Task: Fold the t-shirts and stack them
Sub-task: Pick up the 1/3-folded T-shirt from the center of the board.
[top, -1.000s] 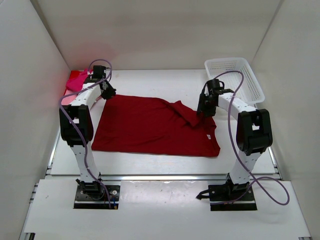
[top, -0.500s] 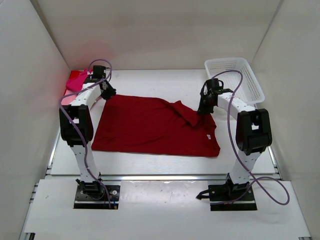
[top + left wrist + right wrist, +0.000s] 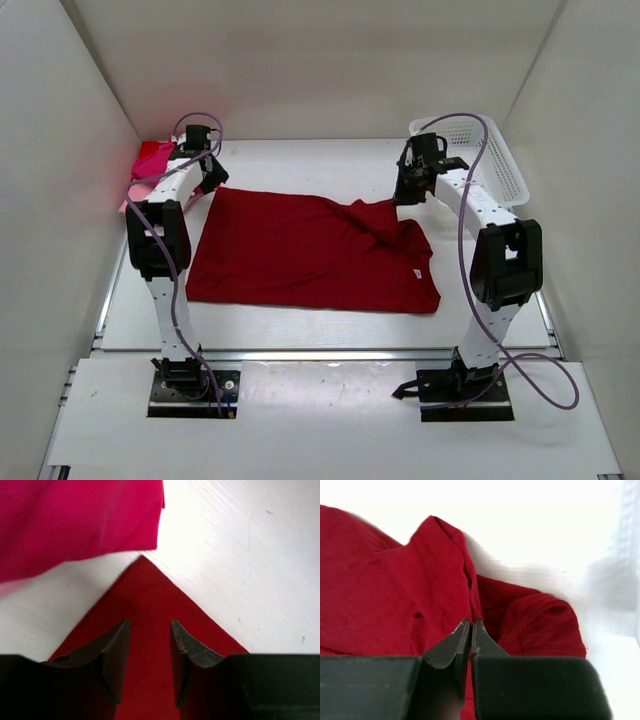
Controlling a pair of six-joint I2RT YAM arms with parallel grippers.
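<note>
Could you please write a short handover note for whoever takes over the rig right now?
Left gripper: open, over the far left corner of the crimson t-shirt, not gripping.
Right gripper: shut on a raised fold at that shirt's far right side.
Hot pink t-shirt: at the far left, not touching the crimson one.
Done: crimson shirt lies spread, unfolded.
Left: fold it, stack the shirts.

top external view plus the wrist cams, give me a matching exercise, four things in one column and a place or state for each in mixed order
Things:
1. crimson t-shirt
2. hot pink t-shirt
3. white basket
4. right gripper

Places or states:
A. far right corner of the table
B. spread out in the middle
C. far left corner
D. shut on a raised fold of crimson cloth

Pairs: 1-B, 2-C, 3-A, 4-D
</note>
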